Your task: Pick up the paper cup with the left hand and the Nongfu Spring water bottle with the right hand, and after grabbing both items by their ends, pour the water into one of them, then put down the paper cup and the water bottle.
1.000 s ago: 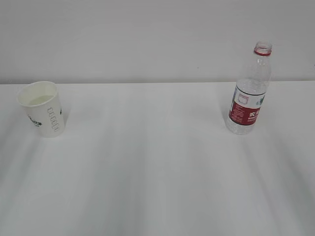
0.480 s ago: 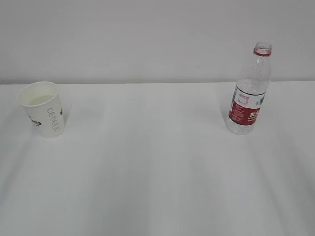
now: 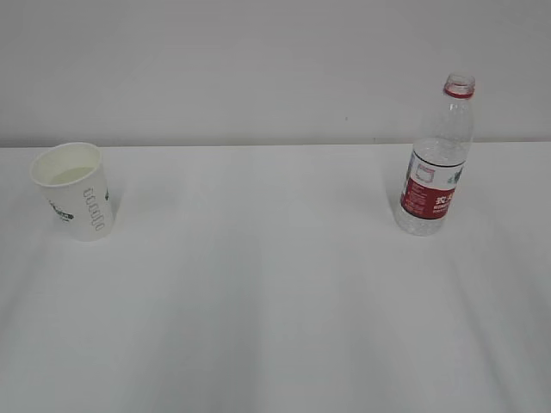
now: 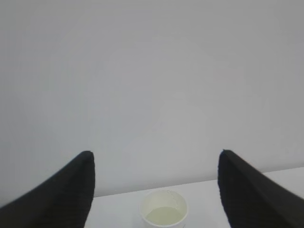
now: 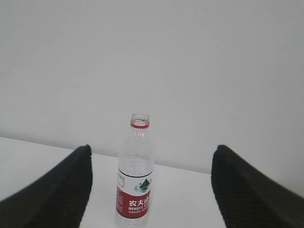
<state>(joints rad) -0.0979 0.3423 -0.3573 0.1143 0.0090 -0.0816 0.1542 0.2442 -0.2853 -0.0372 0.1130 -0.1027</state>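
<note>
White paper cup stands upright on the left of the table, and there's a pale pool of water already inside it! Over on the right, well apart, the clear bottle stands capless and looks close to empty. Both arms are off the exterior view entirely. The left hand has its fingers spread wide, holding nothing, cup centred ahead between them. The right hand is just as wide, empty, bottle straight ahead. Judging by this, the pour is still to come and both items are yet to be grasped; most seems left.
</note>
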